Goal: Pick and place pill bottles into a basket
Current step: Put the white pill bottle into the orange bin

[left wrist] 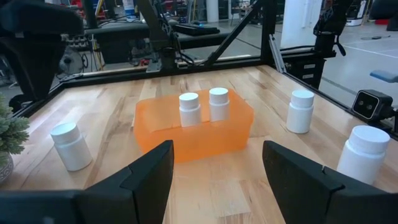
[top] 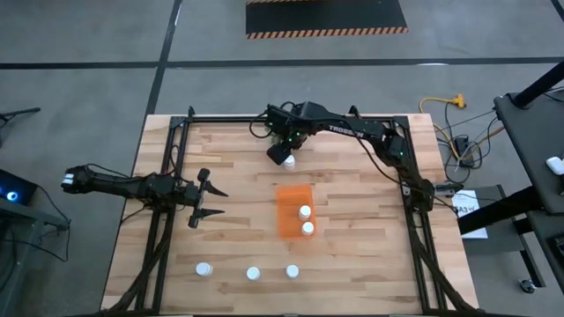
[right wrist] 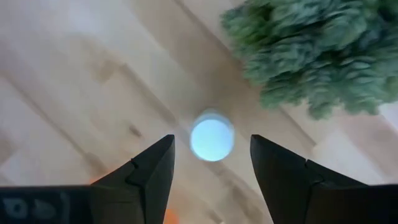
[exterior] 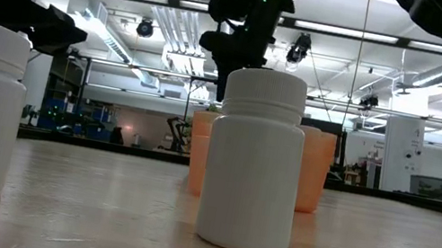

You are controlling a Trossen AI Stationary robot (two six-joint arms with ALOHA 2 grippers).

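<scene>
The orange basket (top: 289,198) stands mid-table with two white pill bottles (top: 304,211) (top: 307,228) upright inside; it also shows in the left wrist view (left wrist: 186,140). Three more bottles (top: 204,269) (top: 253,274) (top: 292,271) stand in a row near the table's near edge. One bottle (top: 290,162) stands on the far part of the table. My right gripper (top: 283,155) hovers above it, fingers open and pointing down on either side of its cap (right wrist: 211,139), touching nothing. My left gripper (top: 216,202) is open and empty, left of the basket.
A green bushy plant (right wrist: 317,56) stands close beside the far bottle, on its far side, mostly hidden under the right arm in the high view. Black frame rails (top: 172,158) run along the table's left, right and far sides.
</scene>
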